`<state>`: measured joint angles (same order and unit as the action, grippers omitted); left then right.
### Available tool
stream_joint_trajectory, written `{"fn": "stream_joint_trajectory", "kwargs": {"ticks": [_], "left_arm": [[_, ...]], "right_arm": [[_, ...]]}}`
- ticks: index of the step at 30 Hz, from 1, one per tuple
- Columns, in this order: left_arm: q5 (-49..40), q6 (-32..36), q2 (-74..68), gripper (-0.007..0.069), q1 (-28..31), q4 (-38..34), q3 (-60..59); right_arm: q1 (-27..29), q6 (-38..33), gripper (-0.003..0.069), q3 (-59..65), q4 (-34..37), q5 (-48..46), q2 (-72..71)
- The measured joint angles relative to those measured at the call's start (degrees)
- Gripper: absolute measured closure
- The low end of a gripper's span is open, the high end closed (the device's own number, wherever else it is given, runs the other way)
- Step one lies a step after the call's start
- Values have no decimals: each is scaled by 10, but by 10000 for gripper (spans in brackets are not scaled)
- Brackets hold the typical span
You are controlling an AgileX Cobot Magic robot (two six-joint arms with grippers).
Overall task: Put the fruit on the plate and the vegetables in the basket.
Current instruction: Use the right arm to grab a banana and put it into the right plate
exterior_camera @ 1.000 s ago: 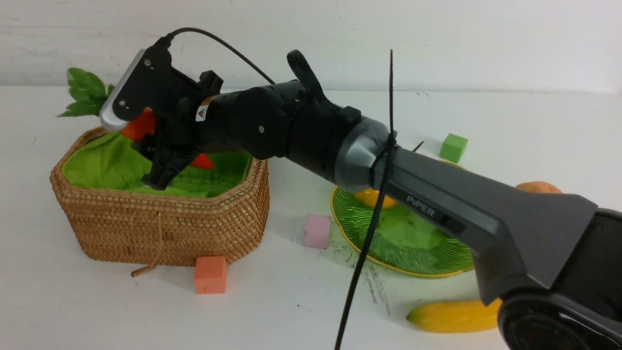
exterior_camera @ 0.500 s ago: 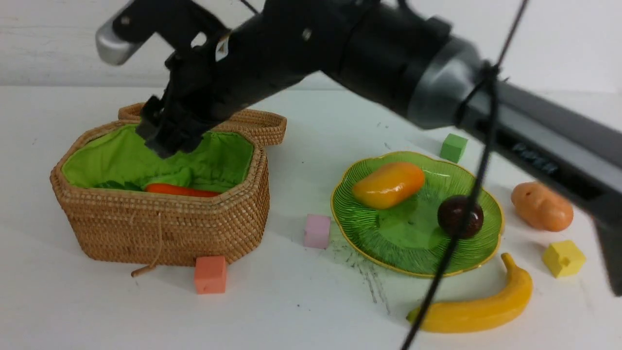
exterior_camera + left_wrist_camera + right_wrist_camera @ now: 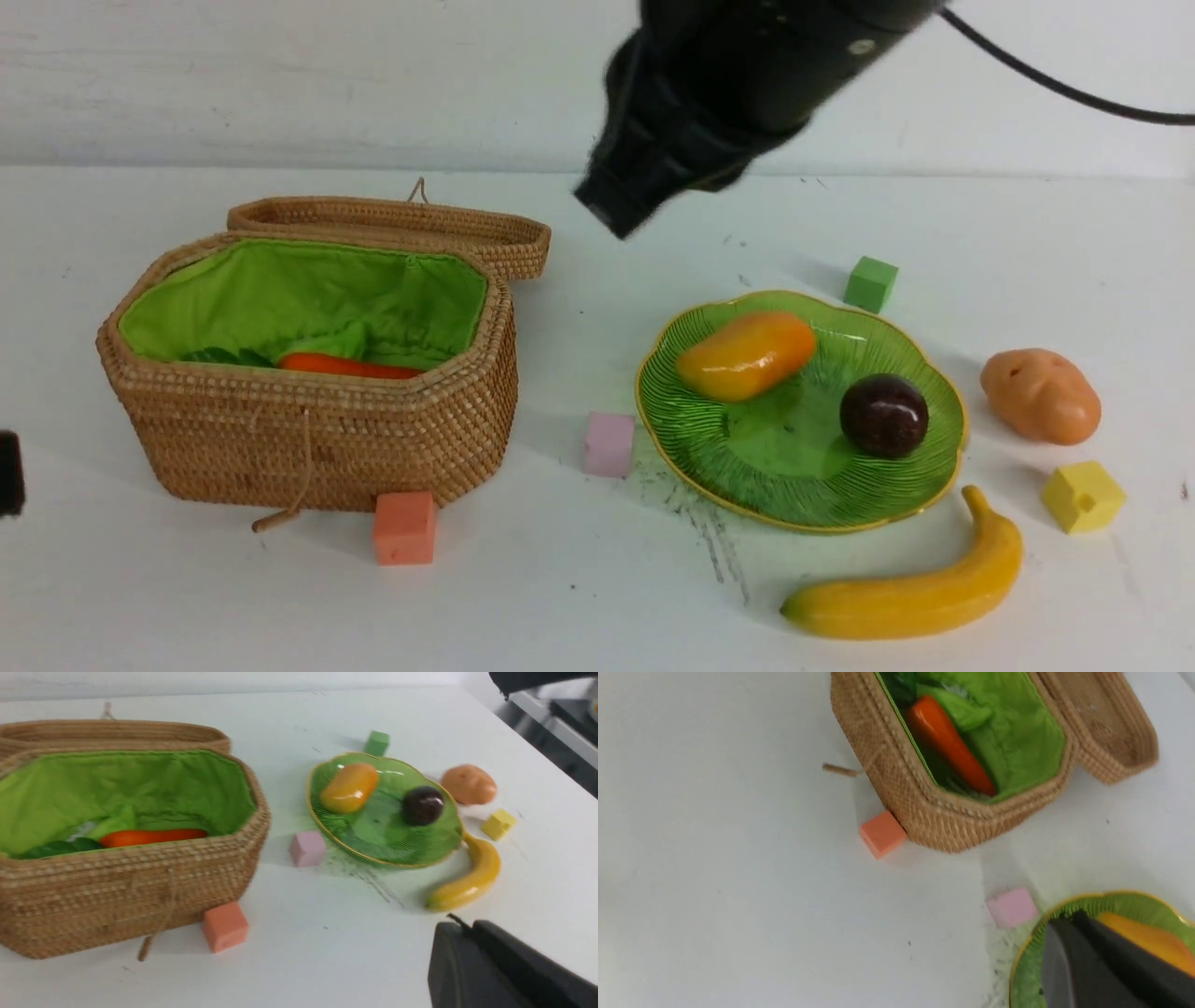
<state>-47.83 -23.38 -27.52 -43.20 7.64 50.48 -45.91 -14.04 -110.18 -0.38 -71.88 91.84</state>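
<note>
Right end effector point(image 3: 611, 207) is hanging high over the bench point(image 3: 560, 597), between basket and plate, jaws clenched, gripping nothing; its outline is blurring. Left end effector point(image 3: 455, 933) is showing only at the near left edge, also clenched and empty.

Plate point(image 3: 747, 485), right of centre, is carrying two fruits: one mango point(image 3: 745, 355) on its far left part and one mangosteen point(image 3: 883, 415) on its right part, apart from each other. One banana point(image 3: 906, 597) is lying on the bench just near of the plate. One potato point(image 3: 1039, 395) is sitting on the bench right of the plate.

Basket point(image 3: 317, 439), on the left, is standing open with its lid point(image 3: 392, 224) lying back behind it. One carrot point(image 3: 345, 365) is lying inside; a dark green shape point(image 3: 219, 356) is lying at its left end, identity unclear.

Four cubes are resting on the bench: orange cube point(image 3: 404, 527) touching the basket's near wall, pink cube point(image 3: 609, 444) just left of the plate, green cube point(image 3: 870, 284) beyond it, yellow cube point(image 3: 1083, 497) near of the potato.
</note>
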Motion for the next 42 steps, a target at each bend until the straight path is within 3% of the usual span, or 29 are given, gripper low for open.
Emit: {"fn": "stream_joint_trajectory", "kwargs": {"ticks": [7, 11, 16, 19, 24, 29, 42], "left_arm": [[0, 104, 0, 602, 0, -84, 0], [0, 112, 0, 599, 0, -92, 0], [-1, 114, 0, 596, 0, -107, 0], [-1, 114, 0, 596, 0, -114, 0], [-2, 114, 0, 591, 0, -119, 0], [-3, 114, 0, 588, 0, -129, 0], [-3, 114, 0, 585, 0, -133, 0]], "right_arm": [[13, 32, 664, 276, -86, 1, -141], [58, -17, 631, 413, -92, 6, -159], [134, -147, 466, 525, -68, 98, -134], [166, -218, 337, 542, -40, 154, -103], [208, -295, 183, 543, -10, 206, -47], [235, -335, 162, 543, -7, 248, -4], [239, -386, 191, 543, -32, 316, 68]]}}
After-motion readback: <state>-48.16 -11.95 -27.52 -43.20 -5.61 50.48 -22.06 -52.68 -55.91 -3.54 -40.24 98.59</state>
